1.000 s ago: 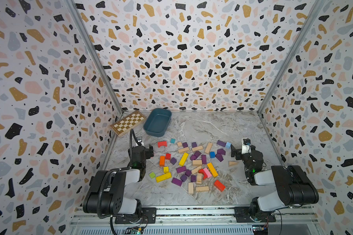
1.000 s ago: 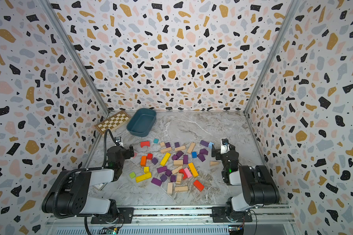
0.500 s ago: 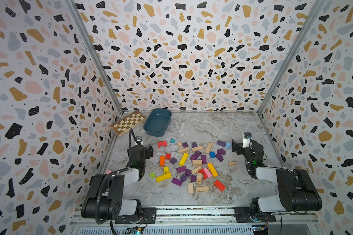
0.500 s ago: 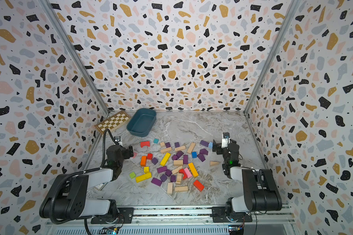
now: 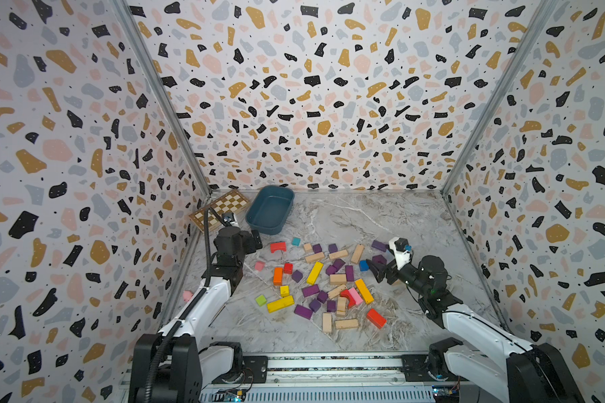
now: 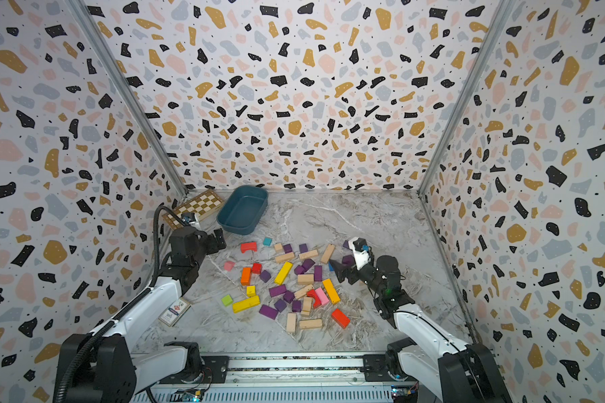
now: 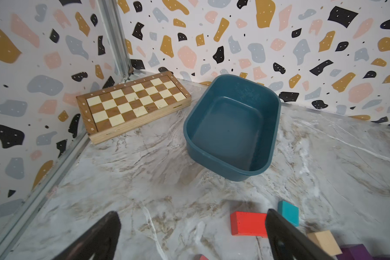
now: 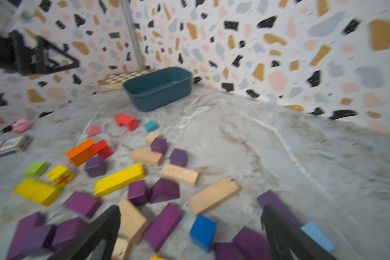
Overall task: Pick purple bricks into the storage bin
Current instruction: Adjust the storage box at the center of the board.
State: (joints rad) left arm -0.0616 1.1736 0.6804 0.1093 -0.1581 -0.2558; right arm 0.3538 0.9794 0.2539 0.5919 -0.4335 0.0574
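I held the left gripper [image 5: 256, 240] reached forward along the left side, jaws apart and empty, just on the near side of the bin [image 5: 270, 211] at far left. The right gripper [image 5: 381, 272], arm angled inward, jaws wide and empty, hung over the right edge of the purple bricks [image 5: 310, 290] scattered in the middle

Wooden chessboard [image 5: 232, 201] in far corner; card box [image 6: 174, 311] near left wall.
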